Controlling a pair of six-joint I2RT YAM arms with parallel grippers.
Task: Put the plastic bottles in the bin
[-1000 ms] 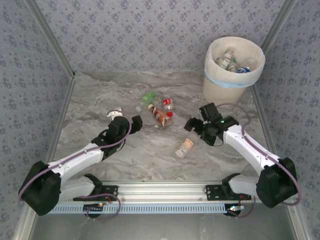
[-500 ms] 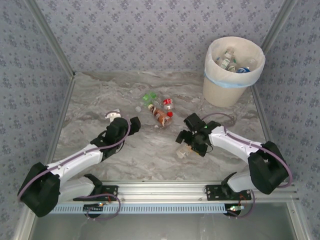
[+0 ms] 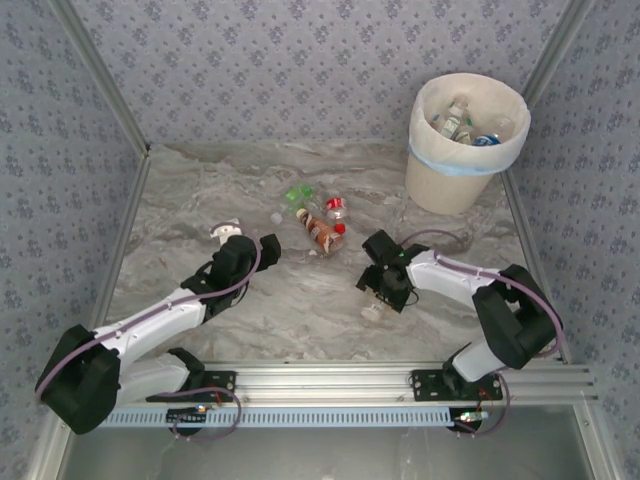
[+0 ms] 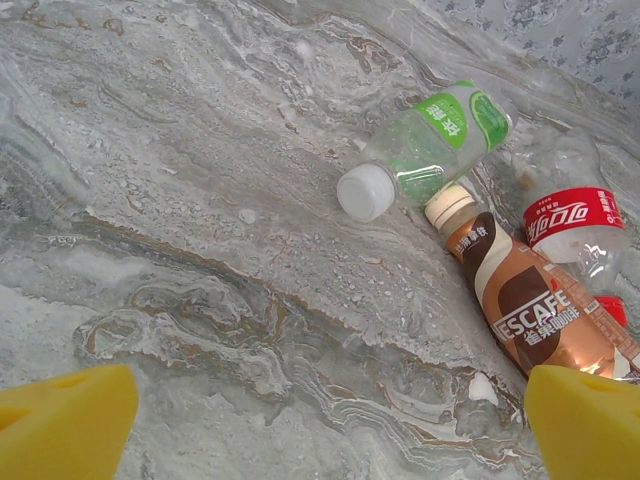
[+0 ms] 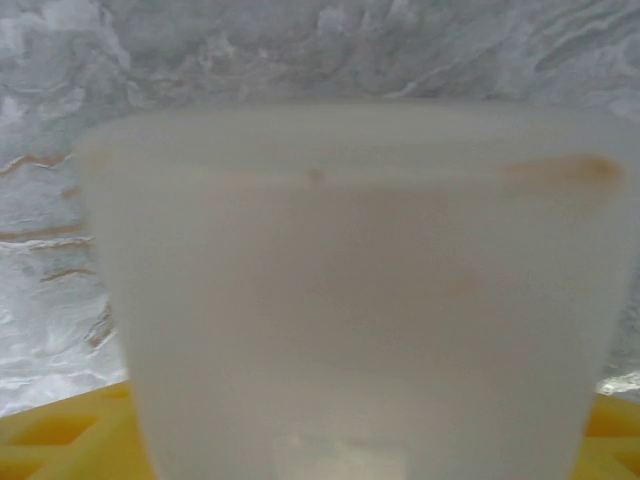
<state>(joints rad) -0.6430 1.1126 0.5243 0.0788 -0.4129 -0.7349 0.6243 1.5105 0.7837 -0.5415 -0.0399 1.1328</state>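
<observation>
The round cream bin (image 3: 440, 185) stands at the far right corner of the desk (image 3: 200, 190). It has a white bag inside with a pale blue band folded over the rim. Down in the bin lie a few small bottles (image 3: 455, 118), and one has a blue label (image 3: 487, 140).

More bottles lie on their sides in a little bunch in the middle of the desk. One clear bottle has a green label (image 4: 440, 140) and a white cap. Just beside it lies a brown coffee bottle (image 4: 520, 300) with a tan cap. Next to that is a clear bottle with a red label (image 4: 575, 215).

The left end effector (image 3: 265, 248) is low over the desk, near this bunch. Its two yellow fingers (image 4: 60, 425) are far apart and hold nothing.

The right end effector (image 3: 382, 292) is down on the desk, a bit to the right of the bunch and well away from the bin. A pale, cloudy bottle (image 5: 360, 280) sits right between its yellow fingers (image 5: 50, 435). It looks blurry up close, with a thin orange line near its top edge. I cannot tell if the fingers are squeezing it.
</observation>
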